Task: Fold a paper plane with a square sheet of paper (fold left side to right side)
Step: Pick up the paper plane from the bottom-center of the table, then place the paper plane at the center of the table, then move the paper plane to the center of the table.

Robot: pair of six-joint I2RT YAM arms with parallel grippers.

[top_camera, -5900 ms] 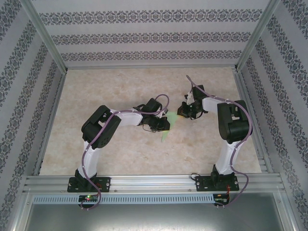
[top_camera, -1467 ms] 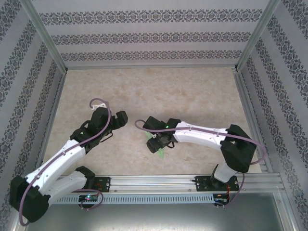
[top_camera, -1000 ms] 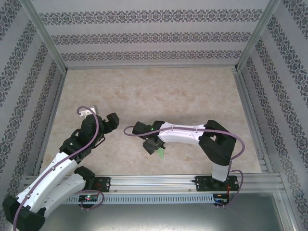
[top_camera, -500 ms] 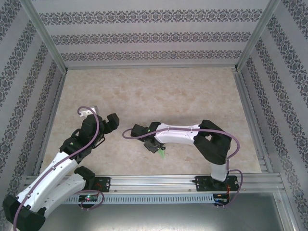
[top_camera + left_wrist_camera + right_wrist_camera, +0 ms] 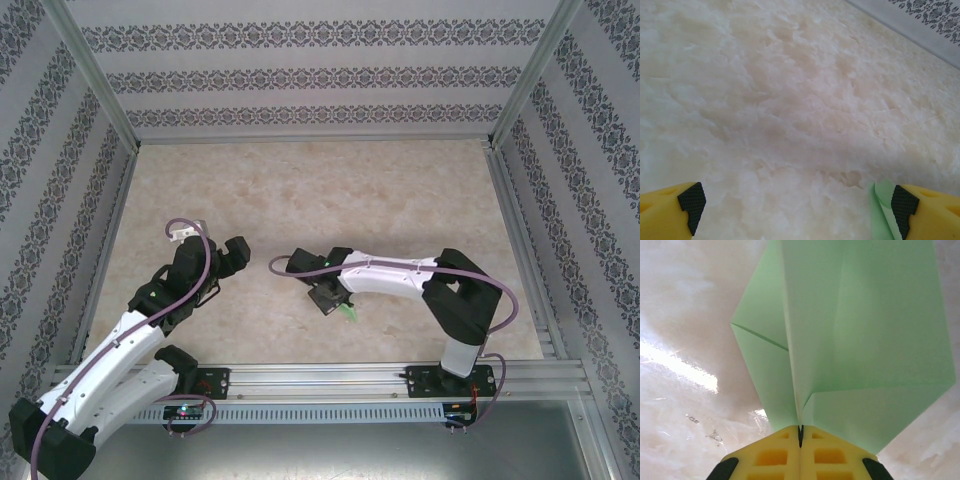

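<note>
The paper plane (image 5: 850, 325) is a folded light green sheet with a centre ridge and spread wings. My right gripper (image 5: 800, 432) is shut on its ridge, the yellow fingers pressed together. From the top view, the right gripper (image 5: 330, 298) hangs low over the near middle of the table, and a green tip of the plane (image 5: 348, 313) pokes out beside it. My left gripper (image 5: 232, 254) is to the left, apart from the plane. Its jaws (image 5: 797, 205) stand open with bare table between them. A narrow strip of light green paper (image 5: 881, 212) lies against its right finger.
The marbled table top (image 5: 330, 190) stretches away behind both arms. Aluminium rails (image 5: 320, 378) line the near edge and patterned walls (image 5: 310, 75) close in the back and sides.
The right gripper's jaws have closed on the plane's ridge, and the gripper has shifted a little to the right with it. The left arm has hardly moved.
</note>
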